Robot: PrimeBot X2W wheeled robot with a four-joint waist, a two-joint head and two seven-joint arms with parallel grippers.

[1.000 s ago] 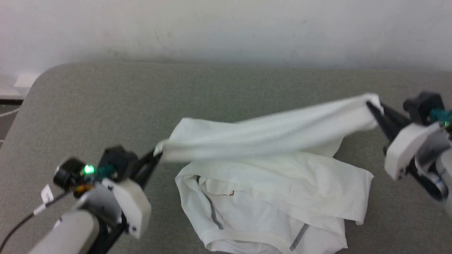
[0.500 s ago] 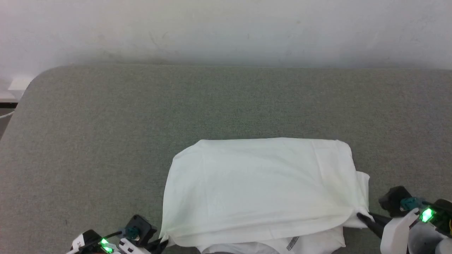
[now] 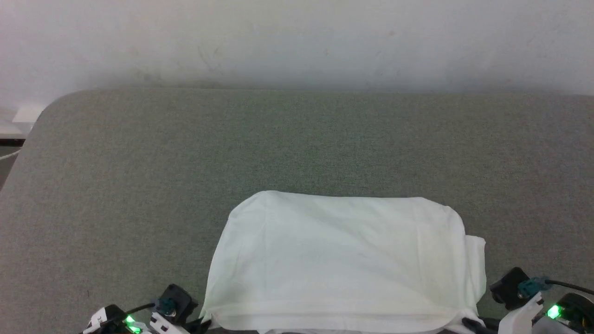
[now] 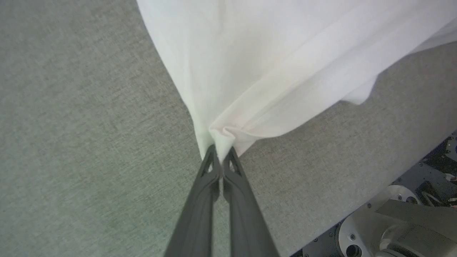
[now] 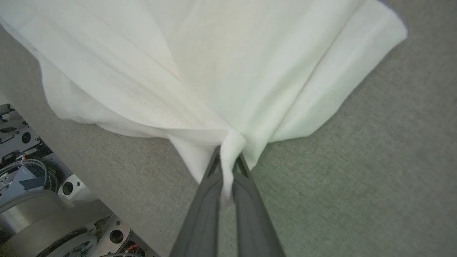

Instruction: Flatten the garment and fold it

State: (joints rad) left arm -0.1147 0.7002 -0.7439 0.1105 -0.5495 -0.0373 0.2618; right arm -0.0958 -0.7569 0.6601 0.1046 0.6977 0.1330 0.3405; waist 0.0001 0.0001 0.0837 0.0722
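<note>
**Now, both near corners pinched**

Right, the white soft long-sleeved shirt (image 3: 338, 260) lies doubled over in a broad rectangle at the near edge of the grey-green felt-like tabletop (image 3: 139, 162), with a lower layer peeking out on its right side. The left gripper (image 4: 221, 157) has its dark fingers closed tight on the near-left corner, cloth bunched at the tips. The right gripper (image 5: 228, 159) is clamped likewise on the near-right corner, a strip of fabric squeezed between its fingers. Past the table's edge, the robot's grey metal base (image 4: 392, 228) shows in both wrist views. The tabletop runs back, rounded at its far-left corner, to a plain white wall (image 3: 297, 41). A pale ledge (image 3: 23, 116) sits beyond that corner.
</note>
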